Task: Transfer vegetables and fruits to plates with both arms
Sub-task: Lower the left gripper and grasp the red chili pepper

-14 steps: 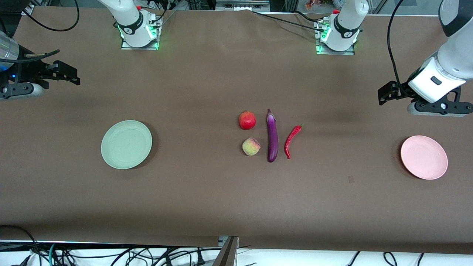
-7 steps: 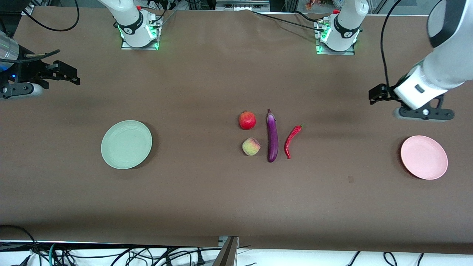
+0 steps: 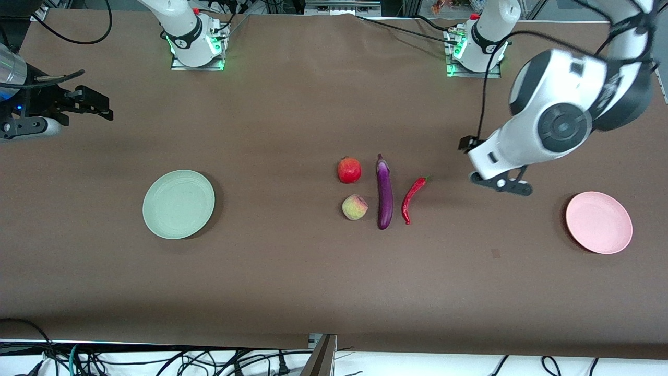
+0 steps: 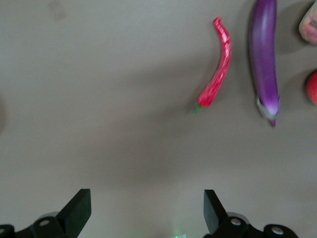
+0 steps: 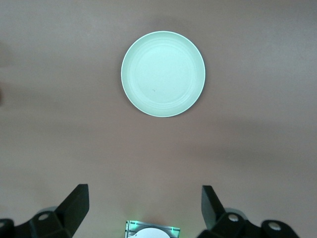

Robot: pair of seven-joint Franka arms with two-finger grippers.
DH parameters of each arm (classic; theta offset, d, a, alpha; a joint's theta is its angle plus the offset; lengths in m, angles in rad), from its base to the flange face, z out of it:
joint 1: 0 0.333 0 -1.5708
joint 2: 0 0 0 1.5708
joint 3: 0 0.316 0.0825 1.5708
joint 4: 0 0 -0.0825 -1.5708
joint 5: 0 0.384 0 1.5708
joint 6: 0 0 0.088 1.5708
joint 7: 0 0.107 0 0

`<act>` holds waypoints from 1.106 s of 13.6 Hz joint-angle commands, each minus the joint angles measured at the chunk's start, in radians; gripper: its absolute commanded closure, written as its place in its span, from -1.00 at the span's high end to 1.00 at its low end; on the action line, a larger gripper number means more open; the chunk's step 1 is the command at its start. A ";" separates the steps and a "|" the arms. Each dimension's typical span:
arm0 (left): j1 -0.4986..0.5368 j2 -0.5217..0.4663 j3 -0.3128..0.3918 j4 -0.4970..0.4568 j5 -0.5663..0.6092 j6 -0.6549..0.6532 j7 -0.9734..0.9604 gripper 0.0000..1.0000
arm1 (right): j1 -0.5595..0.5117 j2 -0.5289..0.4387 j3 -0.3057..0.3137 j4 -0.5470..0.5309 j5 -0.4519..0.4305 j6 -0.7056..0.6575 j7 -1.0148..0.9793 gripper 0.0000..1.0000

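Reaching over bare table near the chili pepper (image 3: 413, 199), the left gripper (image 4: 146, 210) hangs with jaws spread wide; the eggplant (image 3: 384, 192) lies just beside the chili, so a sloppy descent could nudge both. The right gripper (image 5: 143, 208), released too, waits near the green plate (image 5: 163, 74)

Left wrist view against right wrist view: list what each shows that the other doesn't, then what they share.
Only the left wrist view shows the red chili pepper, the purple eggplant, and slivers of the peach and pomegranate. Only the right wrist view shows the pale green plate, with nothing on it. Both show the brown table and that arm's own open claw: left claw, right claw.
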 commanded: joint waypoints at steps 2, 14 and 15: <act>-0.073 0.157 0.008 0.038 -0.020 0.150 0.018 1.00 | 0.008 0.003 -0.001 0.015 -0.002 -0.005 0.012 1.00; -0.181 0.402 0.008 0.024 -0.009 0.388 0.021 1.00 | 0.008 0.003 -0.001 0.015 -0.002 -0.003 0.012 1.00; -0.179 0.410 0.007 0.023 -0.009 0.396 0.021 0.71 | 0.008 0.003 -0.001 0.015 -0.002 -0.002 0.012 1.00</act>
